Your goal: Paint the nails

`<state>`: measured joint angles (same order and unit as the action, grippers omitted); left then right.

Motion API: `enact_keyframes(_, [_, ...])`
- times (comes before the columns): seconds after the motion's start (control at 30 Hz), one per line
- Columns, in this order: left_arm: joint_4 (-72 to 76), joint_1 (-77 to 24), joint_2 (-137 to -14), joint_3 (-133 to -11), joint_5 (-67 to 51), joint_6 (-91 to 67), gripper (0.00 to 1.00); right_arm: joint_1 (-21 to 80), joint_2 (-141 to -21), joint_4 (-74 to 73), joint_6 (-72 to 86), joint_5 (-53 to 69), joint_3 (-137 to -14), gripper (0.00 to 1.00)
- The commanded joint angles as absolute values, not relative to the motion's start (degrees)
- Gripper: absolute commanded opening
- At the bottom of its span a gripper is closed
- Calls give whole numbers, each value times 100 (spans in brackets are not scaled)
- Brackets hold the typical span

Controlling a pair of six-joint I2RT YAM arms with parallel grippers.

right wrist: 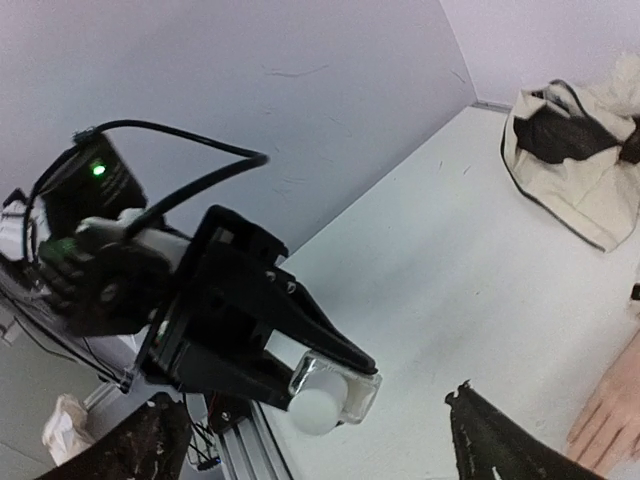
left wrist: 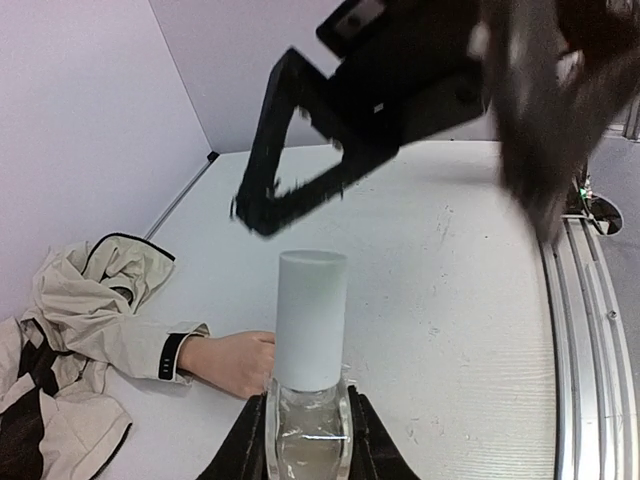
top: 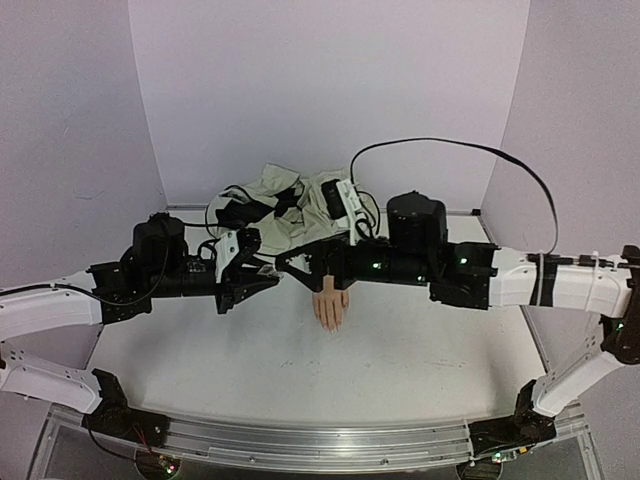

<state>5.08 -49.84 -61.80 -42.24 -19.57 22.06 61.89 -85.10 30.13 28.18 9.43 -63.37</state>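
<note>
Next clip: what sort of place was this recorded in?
Probably a robot test booth in a lab, not a salon: plain pale walls box in a white table, an aluminium rail carries two arm bases, and the mannequin hand is a prop.

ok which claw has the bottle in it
The left claw: it is shut on the white-capped bottle. The right claw is open and holds nothing.
</note>
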Motion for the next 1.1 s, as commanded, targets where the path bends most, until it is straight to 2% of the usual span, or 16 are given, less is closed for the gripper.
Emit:
enact_keyframes(0.0, [949, -4992, -6182, -4497, -2207, 2035, 0, 6065, -7726, 2901, 2120, 1287, -6244, 97])
enact_keyframes(0.13, [952, -4992, -6307, -4626, -2401, 1683, 0, 5758, -7439, 2770, 1516, 1994, -6163, 96])
enact_keyframes(0.23, [956, -4992, -6472, -4968, -2663, 1000, 0, 5186, -7331, 2793, 1035, 3137, -6071, 94])
enact_keyframes(0.33, [949, -4992, -6690, -5406, -3060, 119, 0, 4701, -7364, 2795, 773, 4126, -6148, 89])
enact_keyframes(0.5, [954, -4992, -7010, -5827, -3787, -1336, 0, 4579, -7589, 2863, 517, 5276, -6377, 83])
enact_keyframes(0.6, [957, -4992, -7111, -5880, -4093, -1692, 0, 4579, -7877, 2915, 584, 5528, -6607, 78])
enact_keyframes(0.7, [982, -5014, -6959, -5755, -4340, -1354, 0, 4570, -8033, 3328, 941, 5494, -6684, 72])
enact_keyframes(0.8, [1052, -5028, -6904, -5605, -4128, -1084, 0, 4569, -8185, 3802, 1409, 5504, -6882, 70])
enact_keyframes(0.87, [1094, -5033, -6950, -5640, -4110, -1081, 0, 4563, -8313, 3832, 1559, 5510, -7057, 63])
enact_keyframes(1.07, [1168, -5028, -7030, -5674, -4230, -1131, 0, 4570, -8581, 4035, 1860, 5675, -7219, 55])
